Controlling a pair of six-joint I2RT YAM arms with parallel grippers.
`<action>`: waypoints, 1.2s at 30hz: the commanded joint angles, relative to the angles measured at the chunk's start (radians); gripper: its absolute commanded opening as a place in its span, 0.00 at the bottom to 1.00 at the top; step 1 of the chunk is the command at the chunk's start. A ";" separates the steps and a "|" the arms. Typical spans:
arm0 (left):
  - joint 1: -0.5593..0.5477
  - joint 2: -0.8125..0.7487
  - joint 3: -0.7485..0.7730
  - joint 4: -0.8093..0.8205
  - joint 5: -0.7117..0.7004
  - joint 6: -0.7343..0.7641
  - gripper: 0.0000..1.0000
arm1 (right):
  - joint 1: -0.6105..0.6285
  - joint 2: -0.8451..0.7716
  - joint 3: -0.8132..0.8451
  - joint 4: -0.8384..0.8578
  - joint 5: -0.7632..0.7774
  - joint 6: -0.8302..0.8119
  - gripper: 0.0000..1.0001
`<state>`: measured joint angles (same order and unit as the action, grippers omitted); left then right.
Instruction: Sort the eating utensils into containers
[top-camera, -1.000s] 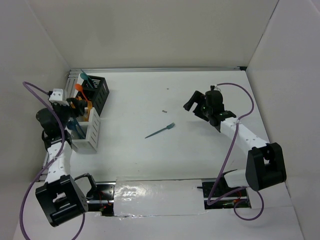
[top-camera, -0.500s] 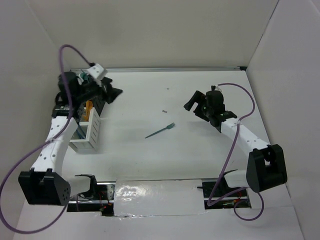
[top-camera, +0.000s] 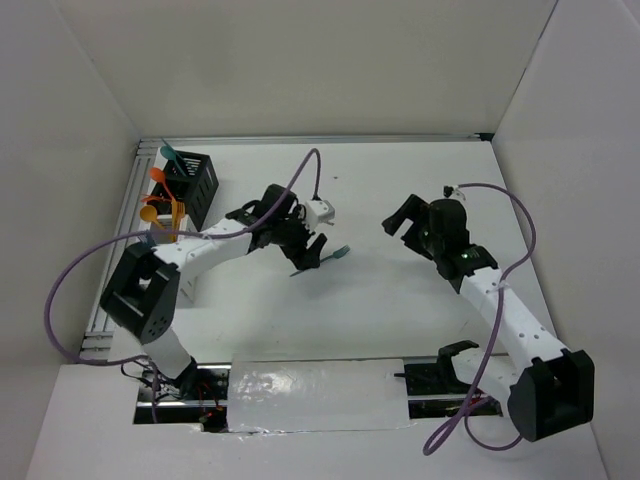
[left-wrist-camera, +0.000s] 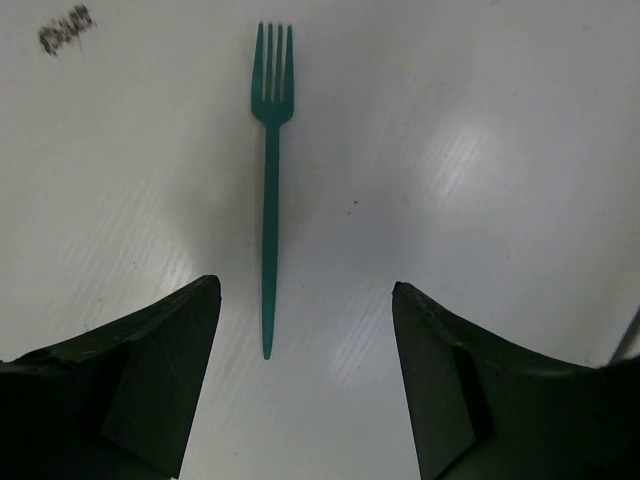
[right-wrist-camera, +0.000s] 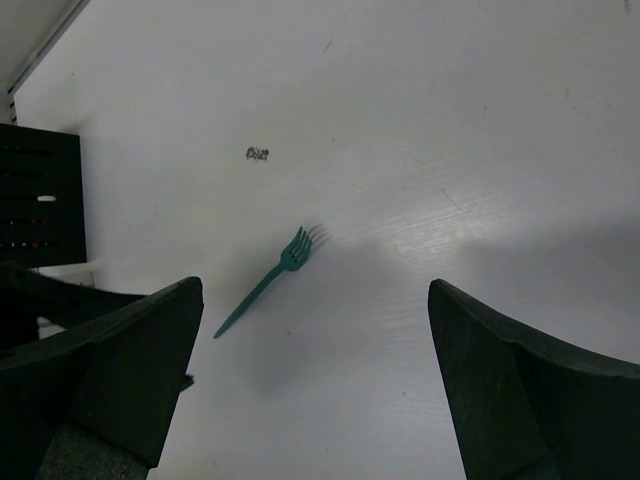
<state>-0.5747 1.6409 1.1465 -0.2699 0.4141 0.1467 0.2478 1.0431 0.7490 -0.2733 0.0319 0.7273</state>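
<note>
Lying flat on the desk (top-camera: 380, 300): teal fork (left-wrist-camera: 268, 190), near the middle, well apart from both caddies, tines toward the far right.
Left claw (left-wrist-camera: 305, 288): fingers spread wide, clamped on nothing, poised low over the fork's handle end; handle tip between the two fingers, nearer one of them, touching neither.
Right claw (right-wrist-camera: 315, 288): spread wide, empty, raised above the right side of the desk, facing the fork from well apart.
Black caddy (top-camera: 197, 182): upright at the far left corner of the desk, with a teal utensil (top-camera: 167, 152) sticking out at its far end.
White caddy (top-camera: 186, 282): probably just in front of the black one, largely hidden behind the left arm.
Orange utensils (top-camera: 157, 176): standing up at the near left side of the black caddy, handles and bowls poking above the rim.
Speck (left-wrist-camera: 65, 28): small dark mark on the desk beyond the fork's tines, off to one side.
</note>
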 joint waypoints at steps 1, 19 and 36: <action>-0.026 0.092 0.062 0.008 -0.098 -0.006 0.81 | -0.007 -0.077 -0.019 -0.076 0.045 0.015 1.00; -0.106 0.359 0.217 0.020 -0.236 0.024 0.74 | -0.012 -0.141 0.000 -0.156 0.112 -0.008 1.00; -0.083 0.422 0.237 -0.015 -0.213 0.044 0.15 | -0.016 -0.110 0.010 -0.147 0.131 -0.009 1.00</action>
<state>-0.6708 2.0354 1.3880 -0.2474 0.1730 0.1806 0.2394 0.9413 0.7315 -0.4210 0.1333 0.7235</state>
